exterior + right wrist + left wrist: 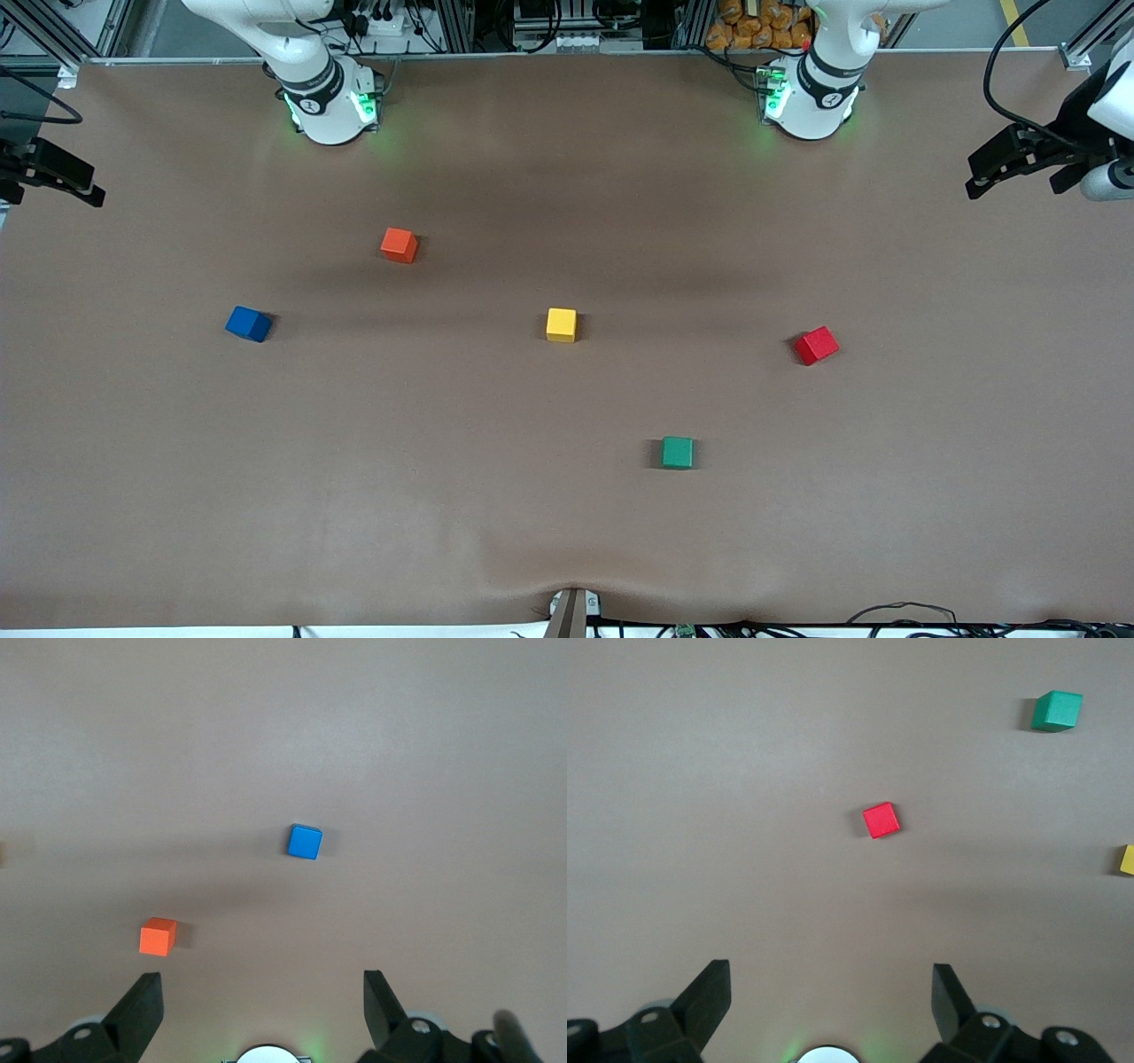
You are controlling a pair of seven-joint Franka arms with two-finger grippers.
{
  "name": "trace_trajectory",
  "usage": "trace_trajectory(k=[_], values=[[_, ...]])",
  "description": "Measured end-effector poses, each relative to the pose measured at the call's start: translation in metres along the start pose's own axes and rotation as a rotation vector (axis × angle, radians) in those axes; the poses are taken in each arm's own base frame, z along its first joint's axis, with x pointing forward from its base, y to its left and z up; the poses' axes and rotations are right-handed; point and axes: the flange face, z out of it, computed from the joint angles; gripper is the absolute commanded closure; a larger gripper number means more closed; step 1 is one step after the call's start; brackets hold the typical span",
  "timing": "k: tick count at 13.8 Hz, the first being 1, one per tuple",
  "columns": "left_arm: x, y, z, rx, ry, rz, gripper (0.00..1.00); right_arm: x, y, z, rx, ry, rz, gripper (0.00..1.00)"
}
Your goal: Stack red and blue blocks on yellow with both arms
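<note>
The yellow cube (561,324) sits mid-table and shows at the edge of the left wrist view (1128,859). Toward the left arm's end lies the red block (815,345), on the brown mat under the left wrist camera (881,820). Toward the right arm's end rests the blue block (249,323), also in the right wrist view (305,842). My left gripper (1010,173) hangs open and empty (831,988) over its end of the table. My right gripper (62,177) hangs open and empty (263,992) over the other end.
An orange-red cube (399,245) lies between the blue block and the right arm's base (158,936). A green cube (678,452) is nearer the front camera than the yellow one (1056,711). A small mount (571,611) sticks up at the table's front edge.
</note>
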Motion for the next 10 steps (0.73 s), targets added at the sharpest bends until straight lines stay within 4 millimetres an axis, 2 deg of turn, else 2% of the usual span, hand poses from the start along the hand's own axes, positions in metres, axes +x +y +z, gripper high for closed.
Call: trace_trajectory(k=[10], values=[[-0.0024, 0.0009, 0.0015, 0.003, -0.02, 0.002, 0.0, -0.0001, 0.0024, 0.0, 0.0, 0.0, 0.005, 0.0]])
